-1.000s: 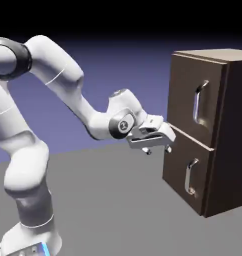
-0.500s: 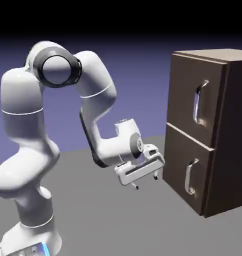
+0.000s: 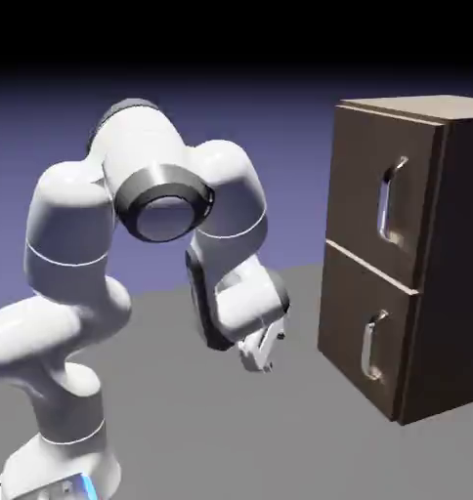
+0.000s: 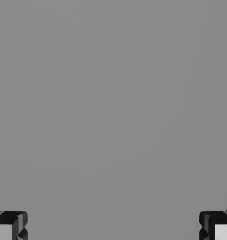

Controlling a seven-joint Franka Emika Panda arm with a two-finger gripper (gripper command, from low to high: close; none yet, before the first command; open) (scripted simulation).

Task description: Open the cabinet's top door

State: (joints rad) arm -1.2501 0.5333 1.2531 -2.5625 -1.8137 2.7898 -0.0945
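Note:
The dark brown cabinet (image 3: 446, 254) stands at the exterior view's right. Its top door (image 3: 382, 190) is closed flush, with a vertical silver handle (image 3: 390, 200). My gripper (image 3: 263, 354) hangs low over the table, left of the lower door and well apart from the cabinet, pointing down. In the hand view only grey table shows, with my two fingertips (image 4: 10, 226) at the bottom corners far apart. The gripper (image 4: 113, 232) is open with nothing between its fingers. The cabinet does not show in the hand view.
The lower door (image 3: 363, 337) with its own silver handle (image 3: 372, 347) is also closed. Grey table (image 3: 231, 439) stretches under the gripper. The arm's elbow (image 3: 162, 200) bulges high at the middle left.
The gripper has pulled back left from the seam between the two doors and dropped toward the table, turning to face down. The arm has folded. Both doors stay closed.

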